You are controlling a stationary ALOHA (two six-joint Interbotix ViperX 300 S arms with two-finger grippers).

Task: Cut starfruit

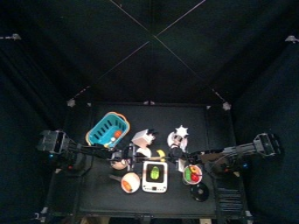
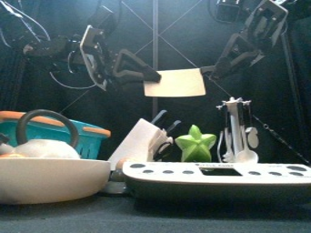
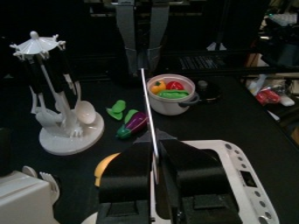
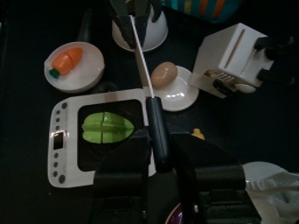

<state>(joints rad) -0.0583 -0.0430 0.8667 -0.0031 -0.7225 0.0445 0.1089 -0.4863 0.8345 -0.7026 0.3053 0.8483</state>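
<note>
The starfruit [image 4: 107, 127], a yellow-green oblong, lies on a white toy cooktop in the right wrist view and shows small at the table's front [image 1: 156, 178] from above. A knife [image 2: 176, 82] with a cream blade hangs level in the air above it, between both arms. My right gripper [image 4: 170, 171] is shut on its black handle. My left gripper [image 3: 158, 149] stands at the blade's far end, with the thin blade [image 3: 146, 105] edge-on between slightly parted jaws. The gripper hides the starfruit in the left wrist view.
A blue basket [image 1: 107, 129] stands at the back left, with a white utensil stand [image 3: 52, 105] at the back right. A bowl holding an orange piece [image 4: 73, 66] and a bowl of red and green pieces [image 3: 173, 92] flank the cooktop. A white knife block [image 4: 233, 52] stands behind.
</note>
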